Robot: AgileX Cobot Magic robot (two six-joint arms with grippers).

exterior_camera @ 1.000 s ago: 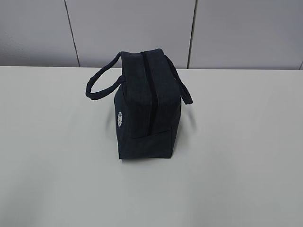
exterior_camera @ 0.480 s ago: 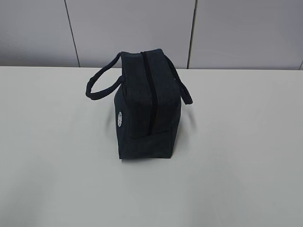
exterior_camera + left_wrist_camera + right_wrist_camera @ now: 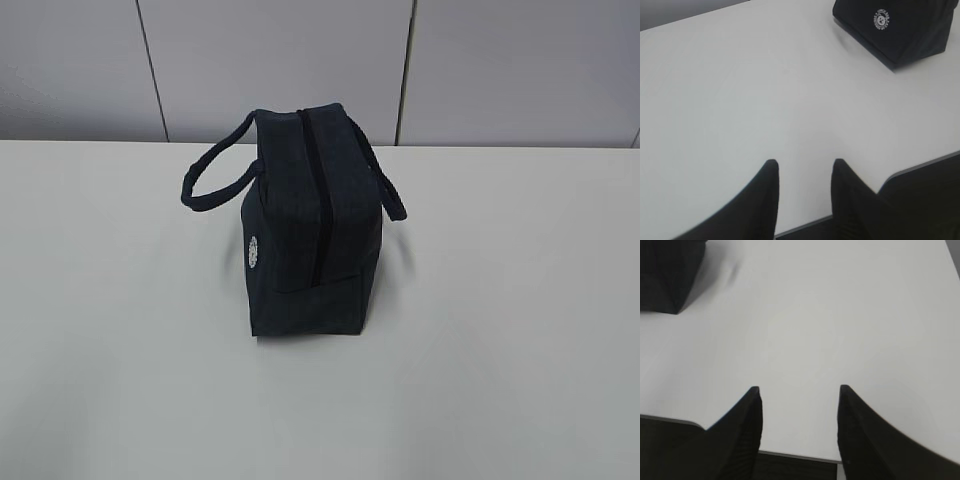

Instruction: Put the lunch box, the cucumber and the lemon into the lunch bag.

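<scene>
While the lunch bag [image 3: 312, 225] stands alone mid-table with its zipper [image 3: 314, 195] closed along the top, its long axis running away from the camera, no lunch box, cucumber or lemon shows in any view. Both the left gripper [image 3: 804, 167] and right gripper [image 3: 799, 390] hover empty, jaws apart, at the table's [image 3: 520, 330] near edge, well short of the bag. Neither arm looks clearly nearer, and nothing stands between.

Illegible round logo [image 3: 880, 19] on lunch bag [image 3: 910, 30]

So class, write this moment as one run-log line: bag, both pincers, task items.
dark navy fabric lunch bag: upright, zipped | left pincer: open, empty | right pincer: open, empty | lunch box, cucumber, lemon: not visible
</scene>
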